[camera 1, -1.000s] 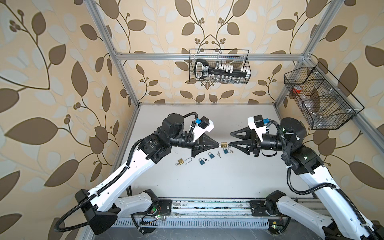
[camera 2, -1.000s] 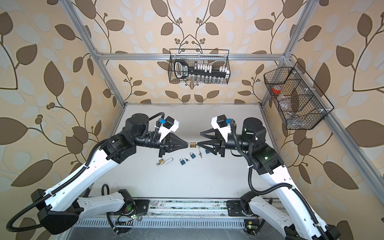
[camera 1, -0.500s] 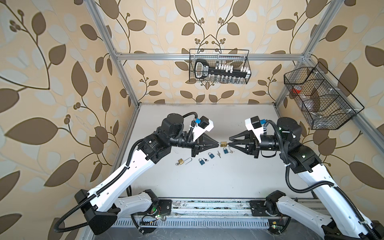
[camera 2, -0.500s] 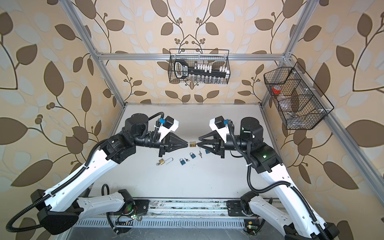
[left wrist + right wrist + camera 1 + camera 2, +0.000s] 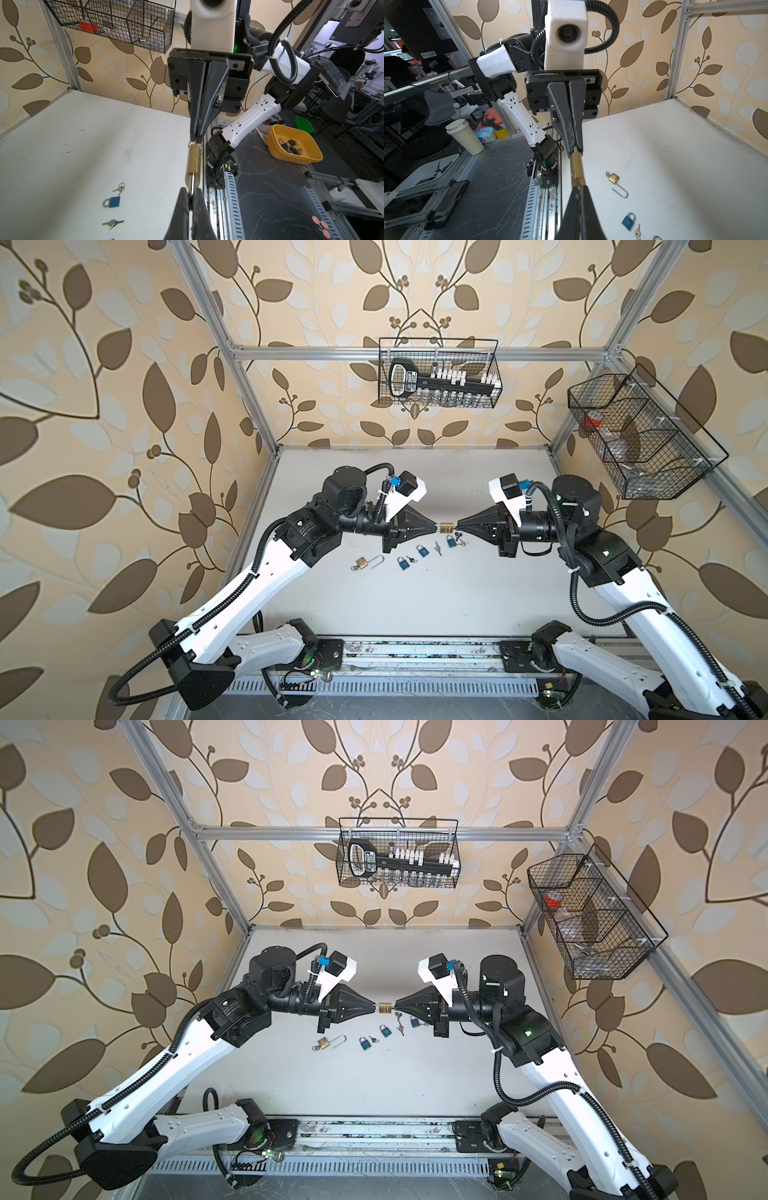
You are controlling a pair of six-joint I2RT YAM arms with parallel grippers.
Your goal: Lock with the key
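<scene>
I'm watching the padlock point(image 5: 446, 527) hanging level above the table point(image 5: 415, 605). My left gripper point(image 5: 436, 526) is reaching in horizontally, clamping its shackle point(image 5: 192, 184); my right gripper point(image 5: 458, 526) is reaching in opposite, pinching shut on the key point(image 5: 195, 143) at its base.

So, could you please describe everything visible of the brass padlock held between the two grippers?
The small brass padlock has a rectangular gold-coloured body and a steel shackle. It hangs level above the white table. Jaws of the left gripper are shut on the shackle, those of the right gripper on the key at the body's opposite end.
</scene>
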